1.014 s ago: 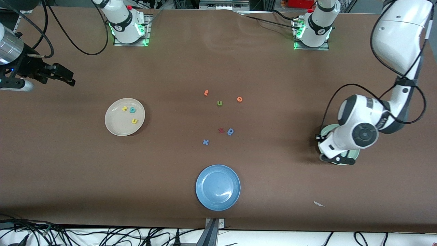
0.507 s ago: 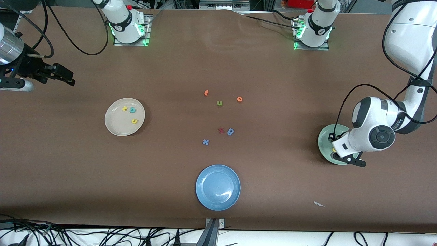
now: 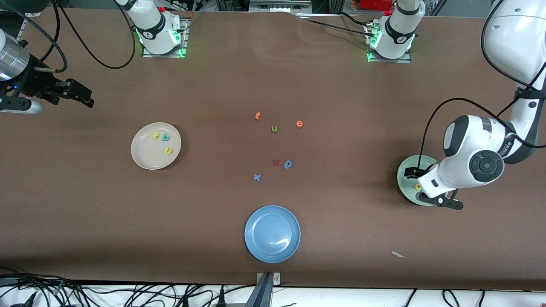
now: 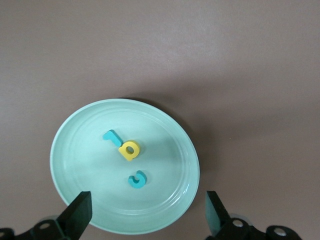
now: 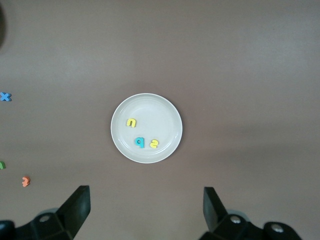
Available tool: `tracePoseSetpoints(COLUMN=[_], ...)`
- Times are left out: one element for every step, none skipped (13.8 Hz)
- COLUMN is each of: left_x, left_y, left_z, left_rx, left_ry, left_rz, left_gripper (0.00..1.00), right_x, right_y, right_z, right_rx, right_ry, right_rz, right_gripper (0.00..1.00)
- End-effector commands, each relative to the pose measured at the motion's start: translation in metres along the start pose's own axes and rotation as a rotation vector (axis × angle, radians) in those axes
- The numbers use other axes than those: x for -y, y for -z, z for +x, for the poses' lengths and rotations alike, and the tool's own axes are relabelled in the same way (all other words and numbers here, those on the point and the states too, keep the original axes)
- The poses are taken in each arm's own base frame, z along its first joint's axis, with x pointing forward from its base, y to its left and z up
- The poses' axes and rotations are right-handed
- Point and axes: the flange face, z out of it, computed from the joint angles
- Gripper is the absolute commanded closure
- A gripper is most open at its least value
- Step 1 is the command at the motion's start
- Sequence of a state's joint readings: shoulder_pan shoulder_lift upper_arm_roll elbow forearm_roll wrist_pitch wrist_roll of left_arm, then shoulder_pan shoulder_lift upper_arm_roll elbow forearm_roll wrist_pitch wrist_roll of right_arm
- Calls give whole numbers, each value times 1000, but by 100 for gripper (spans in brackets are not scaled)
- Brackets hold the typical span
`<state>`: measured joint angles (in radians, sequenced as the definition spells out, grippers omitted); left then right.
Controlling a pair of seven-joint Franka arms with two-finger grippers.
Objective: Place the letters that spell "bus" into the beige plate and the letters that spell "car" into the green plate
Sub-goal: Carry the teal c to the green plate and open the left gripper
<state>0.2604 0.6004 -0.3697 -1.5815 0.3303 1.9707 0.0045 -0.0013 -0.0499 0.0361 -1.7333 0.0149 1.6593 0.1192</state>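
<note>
The green plate (image 4: 85, 165) holds a teal "r" (image 4: 111, 136), a yellow "a" (image 4: 129, 150) and a teal "c" (image 4: 137, 179), all lying loose. My left gripper (image 4: 147, 202) hangs open above this plate with nothing between its fingers. In the front view the left arm covers part of the green plate (image 3: 405, 177), and only the yellow "a" (image 3: 418, 186) shows there. The beige plate (image 3: 143, 155) holds a yellow "s" (image 3: 155, 136), a teal "b" (image 3: 165, 137) and a yellow "u" (image 3: 168, 151). My right gripper (image 3: 83, 97) waits open over the right arm's end of the table.
Loose letters lie mid-table: two orange ones (image 3: 257, 115) (image 3: 299, 123), an olive "u" (image 3: 274, 128), a red one (image 3: 276, 162), a darker blue one (image 3: 288, 164) and a blue "x" (image 3: 257, 177). A blue plate (image 3: 272, 233) sits nearer the front camera. A white scrap (image 3: 399, 254) lies near the front edge.
My left gripper has opened over the green plate, and its hand has shifted toward the left arm's end, uncovering more of the plate and the yellow "a". The right arm has not moved.
</note>
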Motion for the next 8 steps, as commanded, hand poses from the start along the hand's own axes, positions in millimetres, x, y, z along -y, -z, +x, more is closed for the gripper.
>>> tracePoseSetpoints(left_x=[-1,-6,-10,-9,-13,-11,-7,-9], left_y=[34,45,58,71,96,113,133,152], left_z=[-6,-9,-12,-18,-28,-39,-52,-67], left_rx=[30,44,53,52,31,29,23,21], left_ry=[58,72,78,86,97,119,146,160], left_rz=[-10,-26,-30,-27,-36,-69,-102,-108], left_gripper=[0,0,0,0,0,0,0,0], right_x=[-5,-5,-5,-5,-5,-6,-7,-6], right_y=[2,1,2,2,2,2,2,2], right_z=[-3,-3,-3,-3,-3,-3,-2,-3], right_rx=[-2,1,1,-1,-1,0,-3,-2], right_ry=[-7,-7,-7,-7,-7,-6,-7,-7], right_rz=[-8,-8,-8,-8,-8,-6,-6,-6], right_gripper=[0,0,0,0,0,0,0,0])
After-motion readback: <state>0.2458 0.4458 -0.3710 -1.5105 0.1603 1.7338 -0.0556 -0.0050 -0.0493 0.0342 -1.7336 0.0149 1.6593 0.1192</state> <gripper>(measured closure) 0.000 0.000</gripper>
